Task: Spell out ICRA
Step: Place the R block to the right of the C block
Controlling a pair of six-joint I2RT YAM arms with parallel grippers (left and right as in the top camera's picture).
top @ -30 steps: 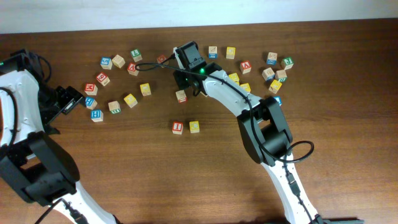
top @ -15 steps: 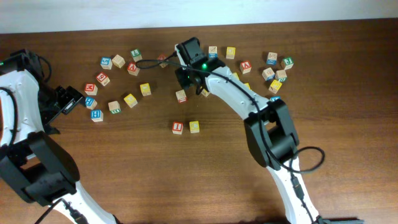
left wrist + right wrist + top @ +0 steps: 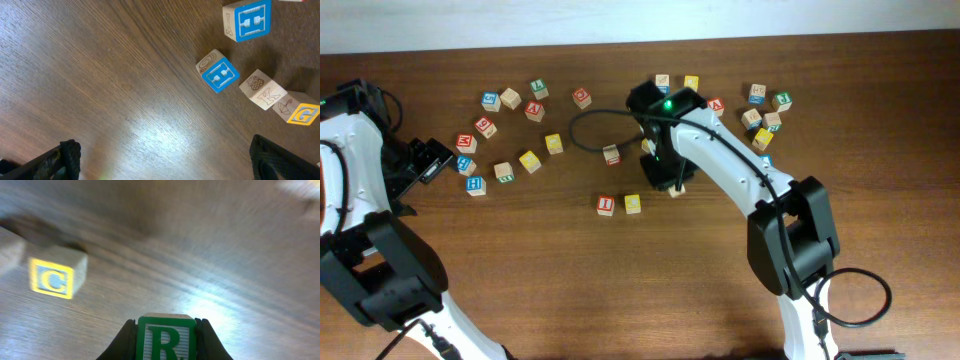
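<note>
A red I block (image 3: 606,204) and a yellow C block (image 3: 633,203) sit side by side at the table's middle; the C block also shows in the right wrist view (image 3: 52,279). My right gripper (image 3: 670,183) is shut on a green R block (image 3: 165,337), held just right of the C block above the wood. A red A block (image 3: 533,110) lies among loose blocks at the back left. My left gripper (image 3: 162,162) is open and empty over bare wood at the far left, near blue blocks (image 3: 219,74).
Loose letter blocks are scattered at the back left (image 3: 510,98) and the back right (image 3: 763,120). One block (image 3: 611,155) lies alone behind the I block. A black cable (image 3: 582,135) loops over the table behind the right gripper.
My right arm has swung from the back cluster toward the front right, carrying the R block down next to the C block. The left arm has not moved.
</note>
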